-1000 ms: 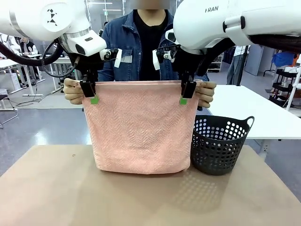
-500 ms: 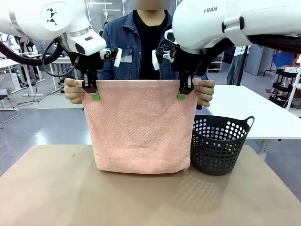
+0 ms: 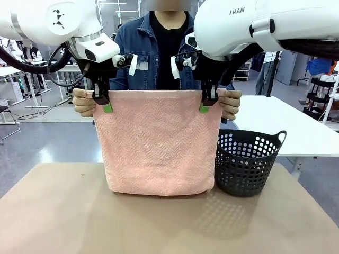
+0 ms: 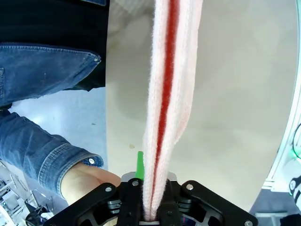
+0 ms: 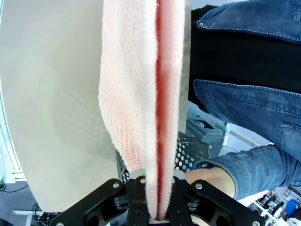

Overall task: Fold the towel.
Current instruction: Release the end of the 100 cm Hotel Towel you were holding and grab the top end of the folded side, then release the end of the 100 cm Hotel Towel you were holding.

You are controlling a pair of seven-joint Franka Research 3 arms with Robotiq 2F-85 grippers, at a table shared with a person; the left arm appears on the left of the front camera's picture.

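The salmon-pink towel [image 3: 158,143] hangs doubled in the air above the table, its folded bottom edge just over the tabletop. My left gripper [image 3: 102,103] is shut on its top left corner and my right gripper [image 3: 208,102] is shut on its top right corner. A person's hands [image 3: 83,102] also hold both top corners just outside my fingers. In the left wrist view the towel's [image 4: 164,99] two layers run up from between my closed fingers [image 4: 133,200]. The right wrist view shows the towel [image 5: 150,94] pinched the same way.
A dark perforated basket [image 3: 247,161] stands on the table right beside the towel's right edge. The brown tabletop [image 3: 159,222] stretches in front. The person in a denim jacket stands at the far side.
Both grippers have closed on the towel's top corners. The person's hands stay at the corners.
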